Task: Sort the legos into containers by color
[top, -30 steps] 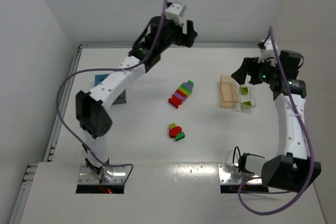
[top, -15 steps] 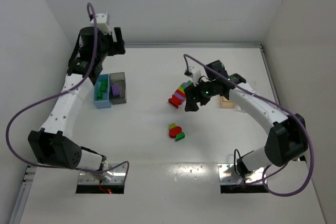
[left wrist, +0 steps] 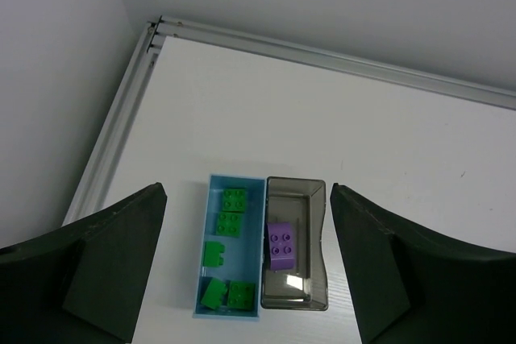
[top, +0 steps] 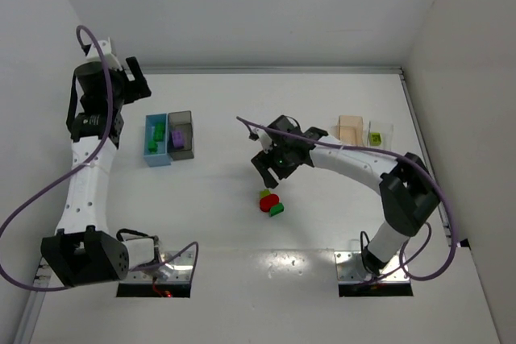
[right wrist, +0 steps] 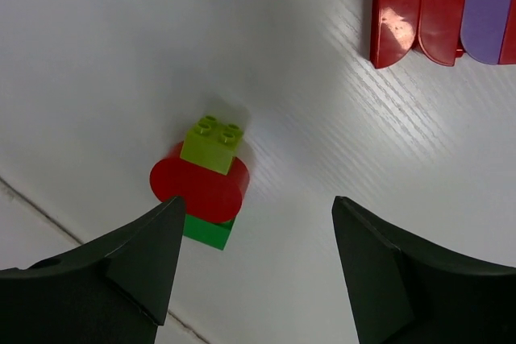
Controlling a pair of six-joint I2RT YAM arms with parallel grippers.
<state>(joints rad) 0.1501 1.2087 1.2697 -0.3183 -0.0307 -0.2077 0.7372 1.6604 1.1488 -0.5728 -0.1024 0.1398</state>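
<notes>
In the left wrist view the light blue bin (left wrist: 242,257) holds several green legos and the dark grey bin (left wrist: 294,211) beside it holds a purple lego (left wrist: 281,245). My left gripper (left wrist: 250,279) is open and empty, high above both bins. My right gripper (right wrist: 258,279) is open and empty, above the table just behind a small cluster: a lime brick (right wrist: 212,144), a red round piece (right wrist: 201,187) and a green brick (right wrist: 205,231). The rainbow-striped cluster (right wrist: 435,6) lies beyond. In the top view my right gripper (top: 272,168) hides the rainbow cluster.
In the top view the blue bin (top: 153,155) and grey bin (top: 181,121) stand at the left, under my left gripper (top: 137,82). The peach bin (top: 349,130) and the clear bin (top: 380,128), holding a lime brick (top: 375,138), stand at the right. The small cluster (top: 270,201) lies centre front.
My left arm swung from the back middle to the far left above the blue and grey bins. My right arm moved from the clear bin to the table's centre.
</notes>
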